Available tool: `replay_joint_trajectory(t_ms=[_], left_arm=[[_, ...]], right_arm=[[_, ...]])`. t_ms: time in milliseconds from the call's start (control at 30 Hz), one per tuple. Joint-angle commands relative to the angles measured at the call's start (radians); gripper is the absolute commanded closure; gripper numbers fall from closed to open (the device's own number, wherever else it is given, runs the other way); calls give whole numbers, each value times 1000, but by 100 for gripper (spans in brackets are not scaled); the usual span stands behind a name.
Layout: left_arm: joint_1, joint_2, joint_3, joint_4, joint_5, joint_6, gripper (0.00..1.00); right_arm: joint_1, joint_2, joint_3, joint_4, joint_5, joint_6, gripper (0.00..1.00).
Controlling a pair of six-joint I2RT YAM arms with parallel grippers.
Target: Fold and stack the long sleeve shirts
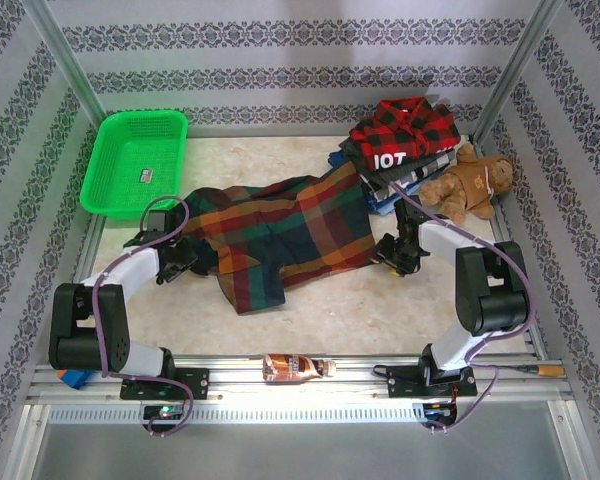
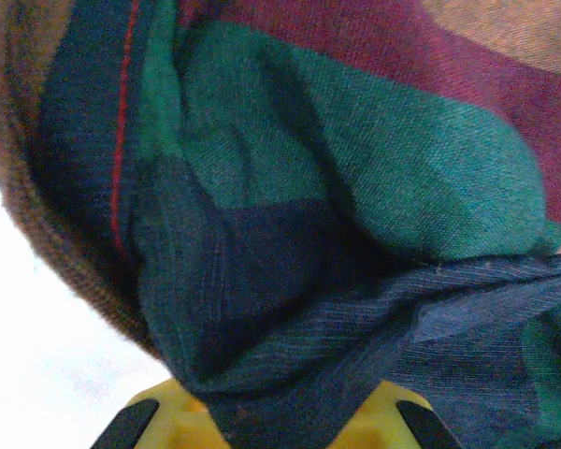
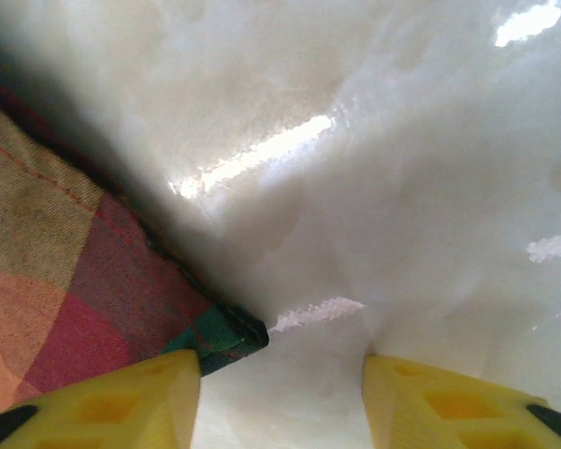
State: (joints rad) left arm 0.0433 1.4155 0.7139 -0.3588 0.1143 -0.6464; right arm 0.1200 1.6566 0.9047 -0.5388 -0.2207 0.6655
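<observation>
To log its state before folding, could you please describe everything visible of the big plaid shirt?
The plaid shirt is soft woven cloth in large orange, green, navy and dark red squares. It lies unfolded and rumpled across the middle of the table, its far right end reaching toward the pile of folded shirts. The left gripper is shut on a bunched fold at its left edge; the right gripper stands open at its near right corner.

The left gripper (image 2: 279, 423) was shut on bunched folds of the plaid shirt (image 2: 337, 187), which ran off the frame's edges. The dark shirt (image 1: 392, 160) showed only partial white letters — the rest lay beneath the red-black check shirt (image 1: 405, 122). A small item (image 1: 145, 176) in the green basket (image 1: 98, 170) was too tiny to identify.
</observation>
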Motion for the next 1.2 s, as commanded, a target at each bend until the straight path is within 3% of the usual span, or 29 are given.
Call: replay_joint_trajectory(t_ms=[0, 267, 400, 433, 533, 600, 733, 867, 1000, 1167], left_arm=[[17, -19, 49, -59, -43, 102, 93], [21, -24, 102, -93, -55, 206, 95], [23, -33, 114, -102, -56, 261, 97], [23, -36, 117, -104, -53, 271, 97], [23, -45, 112, -98, -9, 288, 97], [23, -50, 102, -104, -15, 285, 97], [23, -72, 91, -120, -33, 288, 97], [23, -74, 100, -158, -57, 310, 98], [23, -91, 99, -183, -86, 322, 98], [24, -123, 90, -206, -141, 340, 98]], right_arm=[[4, 70, 48, 121, 30, 15, 61], [7, 76, 58, 100, 46, 24, 92], [2, 36, 35, 90, 43, 43, 95], [3, 19, 30, 84, 29, 47, 93], [13, -68, -8, 102, -5, 65, 66], [18, -108, -19, 104, -20, 75, 55], [20, -100, -19, 137, -49, 87, 43], [30, 8, 31, 151, -52, 92, 43], [34, 98, 80, 146, -20, 120, 53], [43, 124, 87, 159, 50, 177, 91]])
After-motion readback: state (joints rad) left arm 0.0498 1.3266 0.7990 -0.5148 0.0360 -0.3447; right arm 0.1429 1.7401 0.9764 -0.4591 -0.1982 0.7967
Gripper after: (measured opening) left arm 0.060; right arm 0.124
